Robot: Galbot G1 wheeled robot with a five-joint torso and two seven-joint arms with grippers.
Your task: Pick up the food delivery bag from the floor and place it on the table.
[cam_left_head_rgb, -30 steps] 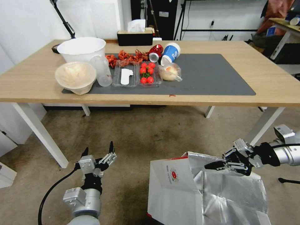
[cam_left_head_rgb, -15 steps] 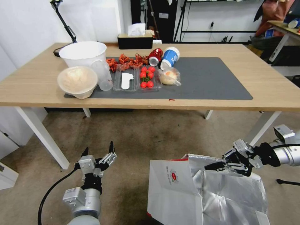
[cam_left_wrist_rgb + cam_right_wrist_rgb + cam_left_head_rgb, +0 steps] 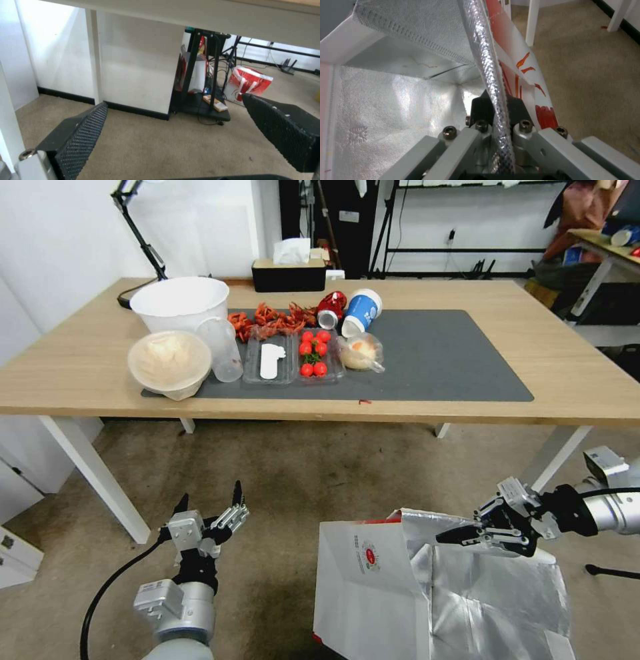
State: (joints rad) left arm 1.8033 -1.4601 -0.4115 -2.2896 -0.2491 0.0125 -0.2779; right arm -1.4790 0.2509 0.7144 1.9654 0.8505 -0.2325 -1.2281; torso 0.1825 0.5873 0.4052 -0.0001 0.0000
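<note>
Worn grey-brown floor [image 3: 300, 473] lies before the light-wood tabletop [image 3: 567, 373], and one food delivery bag [image 3: 373, 593] sits low in front of the robot, its bottom edge out of frame. The right gripper [image 3: 448, 537] has its fingers pinching the bag's foil-lined rim, so the grasp step appears complete; the next move calls for a lift clear of the tabletop edge toward the bare part of the dark grey mat [image 3: 453, 360]. The left gripper [image 3: 208, 501] hovers idle, fingers spread, beside the bag.
</note>
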